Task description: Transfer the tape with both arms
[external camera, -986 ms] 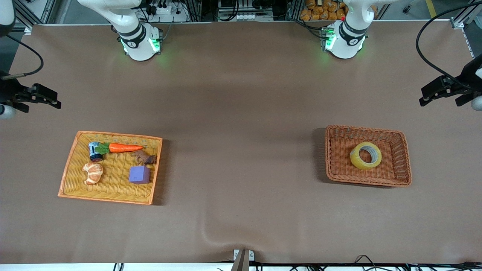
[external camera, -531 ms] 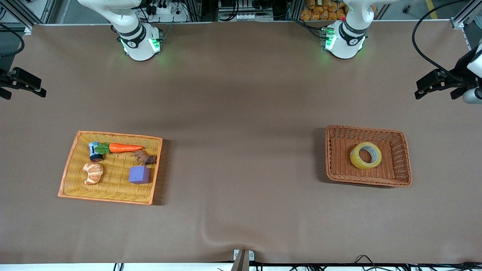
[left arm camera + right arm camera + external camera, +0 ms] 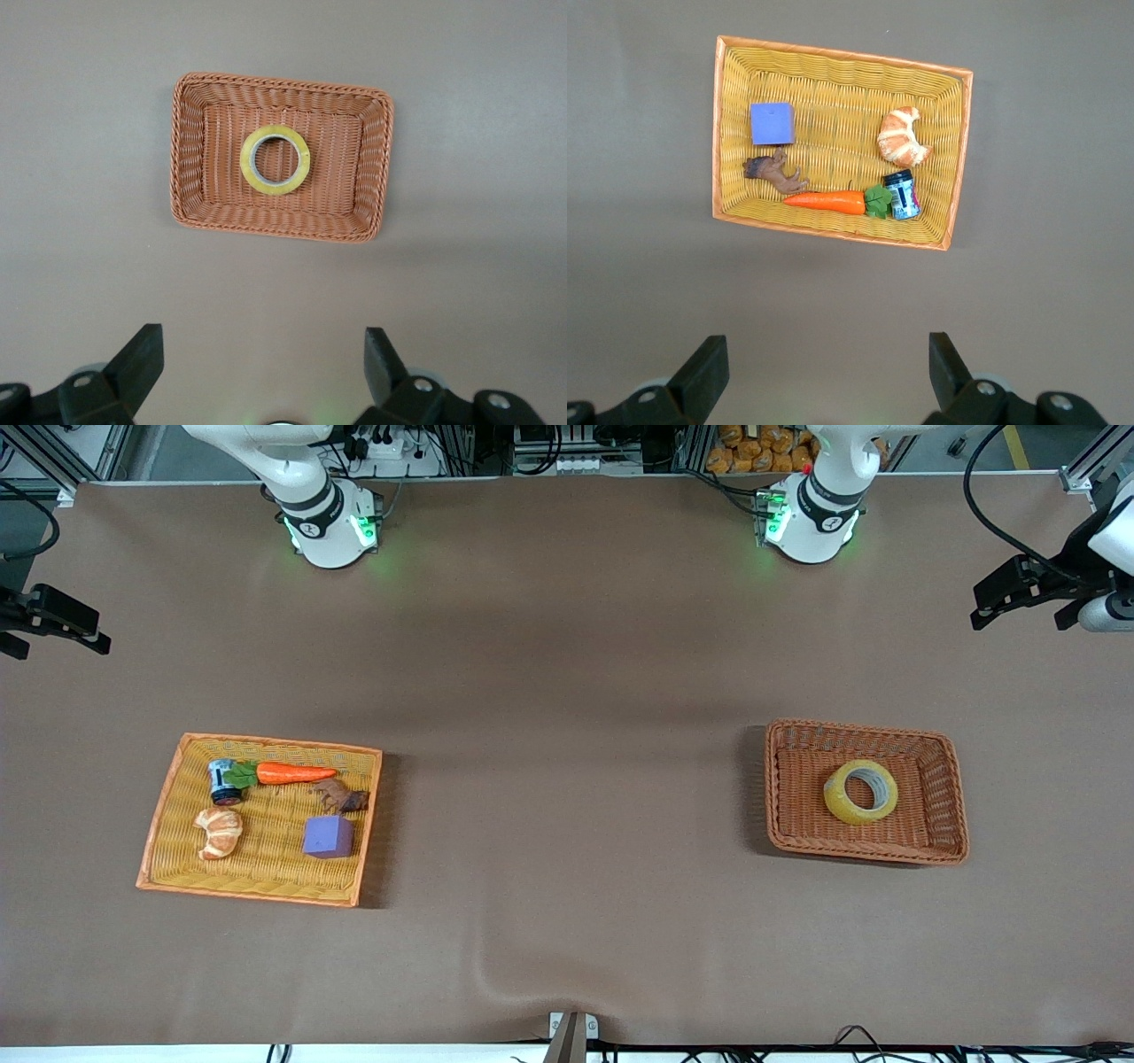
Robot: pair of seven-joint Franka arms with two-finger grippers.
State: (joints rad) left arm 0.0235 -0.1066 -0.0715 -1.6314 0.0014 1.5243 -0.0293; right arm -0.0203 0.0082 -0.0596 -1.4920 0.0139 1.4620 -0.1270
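Observation:
The yellowish tape (image 3: 860, 791) lies flat in the brown wicker basket (image 3: 939, 841) toward the left arm's end of the table. It also shows in the left wrist view (image 3: 275, 159), in the same basket (image 3: 190, 150). My left gripper (image 3: 997, 593) is open and empty, high over the bare table at the left arm's end, well apart from the basket; its own view shows it (image 3: 263, 359) with jaws spread. My right gripper (image 3: 84, 633) is open and empty, high over the table's edge at the right arm's end, jaws spread in its own view (image 3: 828, 365).
A yellow wicker tray (image 3: 164, 815) at the right arm's end holds a carrot (image 3: 295, 773), a croissant (image 3: 219, 833), a purple cube (image 3: 329, 837), a small can (image 3: 223, 781) and a brown toy animal (image 3: 341, 795). The tray (image 3: 957, 159) also shows in the right wrist view.
The right gripper has risen and the left has moved level, each at its own end of the table. The tape and baskets have not moved.

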